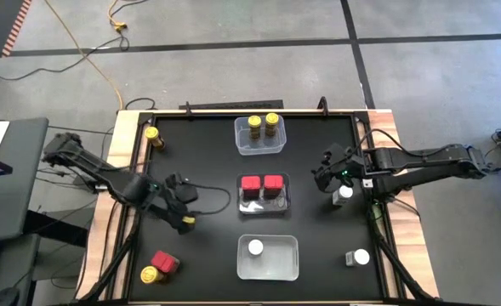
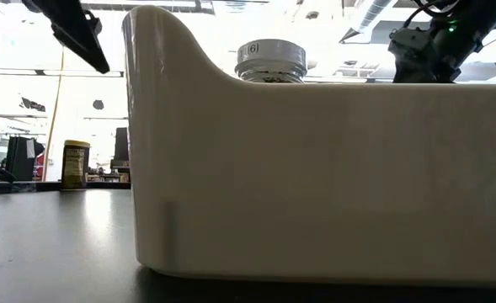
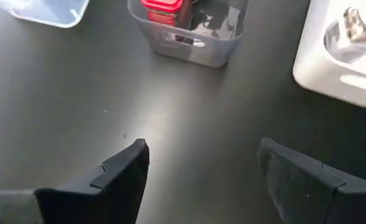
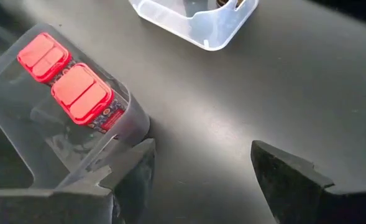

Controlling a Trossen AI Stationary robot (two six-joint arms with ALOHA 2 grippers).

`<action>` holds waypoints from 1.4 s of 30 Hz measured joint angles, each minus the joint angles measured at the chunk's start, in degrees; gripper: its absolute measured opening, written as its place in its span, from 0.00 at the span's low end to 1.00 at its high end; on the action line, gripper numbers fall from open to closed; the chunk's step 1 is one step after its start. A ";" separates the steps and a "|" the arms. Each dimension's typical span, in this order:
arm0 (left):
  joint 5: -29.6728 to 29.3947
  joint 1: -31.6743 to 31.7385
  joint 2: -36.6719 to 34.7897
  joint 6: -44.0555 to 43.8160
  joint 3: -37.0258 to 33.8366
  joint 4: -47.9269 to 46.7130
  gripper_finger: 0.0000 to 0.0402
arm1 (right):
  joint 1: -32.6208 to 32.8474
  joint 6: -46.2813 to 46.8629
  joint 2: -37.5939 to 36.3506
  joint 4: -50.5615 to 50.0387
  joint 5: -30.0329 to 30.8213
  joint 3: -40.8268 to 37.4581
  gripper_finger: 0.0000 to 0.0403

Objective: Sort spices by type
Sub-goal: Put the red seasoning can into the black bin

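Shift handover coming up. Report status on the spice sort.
Left tool open, empty, left of centre. Right tool open, empty, right of the clear plastic tub with two red boxy tins. Loose white-capped round jar beside right arm; nothing blocking.

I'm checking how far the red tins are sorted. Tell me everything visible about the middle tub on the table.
The middle tub is a clear, rectangular plastic container with thin see-through walls and rounded corners. It stands upright on the black table top, between two similar tubs. Inside, two red tins stand side by side toward one end, lids up; the rest of its floor looks empty. No gripper touches it.
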 joint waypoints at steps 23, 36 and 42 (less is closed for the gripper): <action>3.33 0.04 -8.04 -1.74 -1.44 -7.46 0.71 | 0.14 8.78 9.39 0.37 0.09 0.00 0.72; 15.34 -4.78 -2.38 -9.22 0.02 -5.24 0.62 | 2.21 0.50 6.09 0.50 0.07 0.00 0.72; 20.12 -7.36 4.11 -3.63 6.77 -6.33 0.62 | 2.45 -2.76 3.26 0.33 0.07 0.00 0.72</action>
